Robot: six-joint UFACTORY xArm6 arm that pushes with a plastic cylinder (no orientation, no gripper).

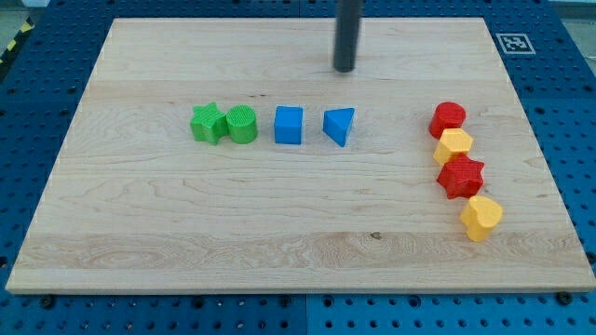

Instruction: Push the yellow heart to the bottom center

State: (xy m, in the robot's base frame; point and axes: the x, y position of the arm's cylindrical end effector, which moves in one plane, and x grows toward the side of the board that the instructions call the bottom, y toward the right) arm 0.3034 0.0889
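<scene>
The yellow heart [481,218] lies near the view's lower right of the wooden board [140,214], the lowest of a column of blocks. Above it sit a red star [461,177], a yellow hexagon [453,145] and a red round block [447,117]. My tip [345,68] stands near the view's top centre, far up and left of the yellow heart, touching no block.
A row across the middle holds a green star [208,123], a green round block [241,124], a blue cube [289,126] and a blue triangle [340,126], which lies just below my tip. A marker tag [512,43] sits at the top right corner.
</scene>
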